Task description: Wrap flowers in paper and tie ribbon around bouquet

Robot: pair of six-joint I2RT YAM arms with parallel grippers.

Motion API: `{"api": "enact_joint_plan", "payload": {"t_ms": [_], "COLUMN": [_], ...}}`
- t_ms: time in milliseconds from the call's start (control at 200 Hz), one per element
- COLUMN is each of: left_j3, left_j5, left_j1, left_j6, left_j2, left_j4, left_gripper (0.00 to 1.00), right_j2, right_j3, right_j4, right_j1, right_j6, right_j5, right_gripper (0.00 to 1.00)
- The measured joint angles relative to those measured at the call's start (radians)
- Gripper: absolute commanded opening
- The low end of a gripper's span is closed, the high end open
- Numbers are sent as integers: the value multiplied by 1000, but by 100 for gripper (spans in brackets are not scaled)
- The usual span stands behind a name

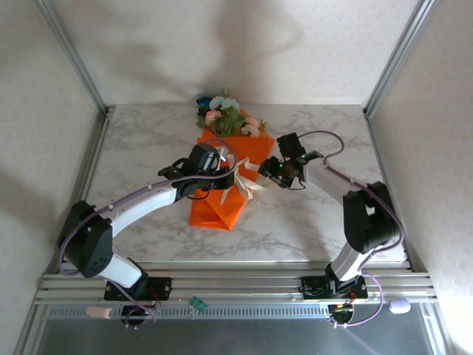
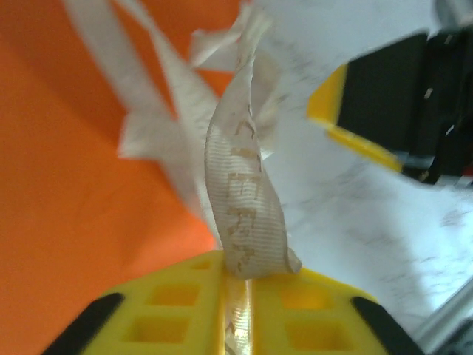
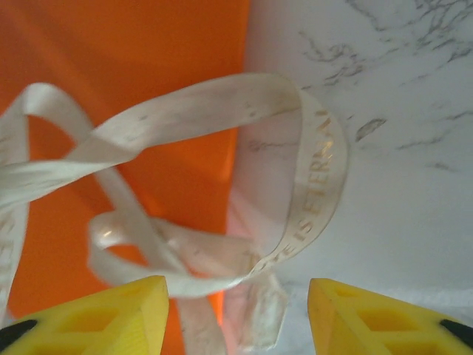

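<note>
The bouquet lies mid-table: an orange paper (image 1: 219, 205) cone with the flowers (image 1: 225, 115) showing at its far, wide end. The cream ribbon (image 1: 248, 186) sits in loose loops on the cone's right side. My left gripper (image 1: 222, 164) is over the cone; its yellow fingers (image 2: 177, 310) are shut on one strand of ribbon (image 2: 244, 200), which rises from between them beside the paper (image 2: 66, 185). My right gripper (image 1: 267, 168) is close on the right. It (image 3: 236, 310) stands open, with a printed ribbon loop (image 3: 318, 185) just ahead of its fingers, across the paper's (image 3: 133, 59) edge.
The marble table (image 1: 140, 148) is framed by metal posts (image 1: 74, 52) at the back corners and a rail (image 1: 236, 285) at the near edge. In the left wrist view, the right gripper's yellow and black finger (image 2: 369, 111) is close by at the upper right.
</note>
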State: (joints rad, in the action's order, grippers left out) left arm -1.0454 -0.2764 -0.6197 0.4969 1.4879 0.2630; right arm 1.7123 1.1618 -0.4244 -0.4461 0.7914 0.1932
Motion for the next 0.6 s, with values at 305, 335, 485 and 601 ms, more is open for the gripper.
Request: {"api": "enact_joint_plan", "payload": {"t_ms": [305,335,485,601], "left_j3": [154,163,157,87], "left_j5": [150,151,106,53], "left_j1": [71,80,120,124], "left_j6": [17,25,58,66], "left_j2": [-111,-119,-129,-42], "left_j4": [137,145,130,102], "left_gripper": [41,44,51,51], "right_j2": [96,99,117,117], "right_j3": [127,145,213,199], "right_j4": [-89,-92,-96,-93], "right_j1": [-18,-27,-84,-105], "right_j6": [-45,-48,-61,-60], "right_j5": [-76,-81,-90,-89], "right_gripper": [52,52,50,49]}}
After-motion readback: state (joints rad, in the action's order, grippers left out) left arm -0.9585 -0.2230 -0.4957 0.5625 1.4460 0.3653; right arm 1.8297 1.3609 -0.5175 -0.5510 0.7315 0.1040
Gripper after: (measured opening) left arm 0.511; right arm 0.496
